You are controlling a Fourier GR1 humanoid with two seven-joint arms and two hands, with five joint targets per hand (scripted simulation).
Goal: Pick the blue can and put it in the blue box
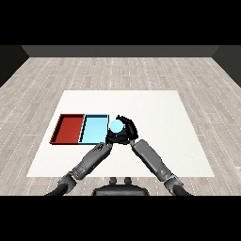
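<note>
right hand (125, 133) curled round blue can (116, 125) | can just beside light blue tray (94, 129), right edge | left hand (109, 139) under it, fingers' state cannot be told | red tray (67, 128) leftmost

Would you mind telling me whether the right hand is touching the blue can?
Touching: the head view shows the right hand curled round the blue can.

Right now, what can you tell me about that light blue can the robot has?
The blue can looks pale blue and smooth, seen mostly from its round top. It sits just right of the blue tray, near that tray's right edge, not inside it. The right hand curls its black fingers round it, hiding its lower body, so I cannot tell whether it is lifted.
</note>
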